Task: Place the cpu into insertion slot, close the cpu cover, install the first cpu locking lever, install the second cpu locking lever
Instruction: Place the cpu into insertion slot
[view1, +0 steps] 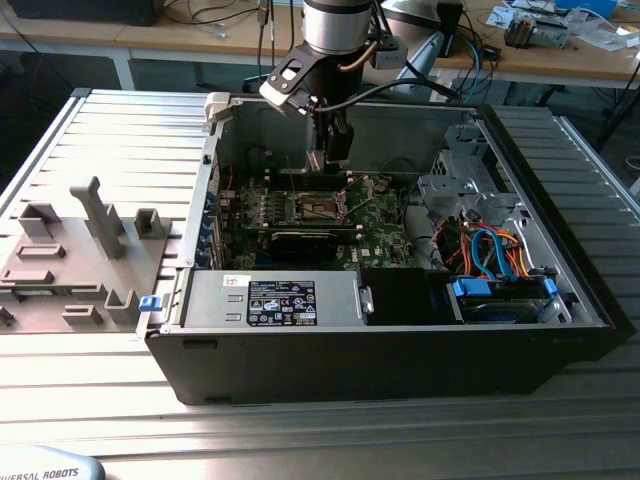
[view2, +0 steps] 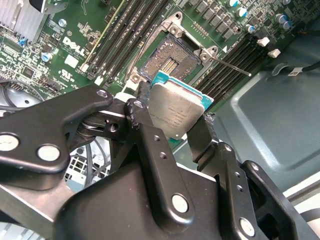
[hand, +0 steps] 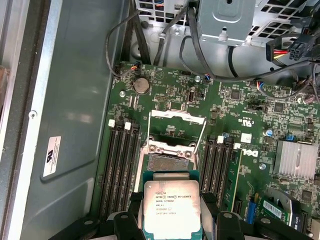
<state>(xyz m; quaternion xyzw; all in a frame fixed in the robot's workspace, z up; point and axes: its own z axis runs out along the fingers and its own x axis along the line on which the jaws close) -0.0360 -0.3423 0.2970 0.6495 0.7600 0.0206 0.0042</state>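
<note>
cpu (hand: 172, 210) pinched in gripper (hand: 172, 202) above open insertion slot (hand: 169, 162); not seated

jaws pressed on two opposite edges of cpu, metal top facing both wrist cameras; in exterior view gripper (view1: 330, 150) hangs at upper centre of frame, slot (view1: 322, 207) just below it at frame centre, clear gap between; in first wrist view slot lies straight beyond the fingertips, chip edges look square to slot edges; cpu cover (hand: 177, 116) stands raised past the slot, window empty; thin locking lever (view2: 232, 67) juts out to the side, unlatched; memory slots (hand: 120, 165) flank slot closely on both sides; black card (view1: 305, 243) just below slot in exterior view; I judge the sides tight, free room overhead.
</note>
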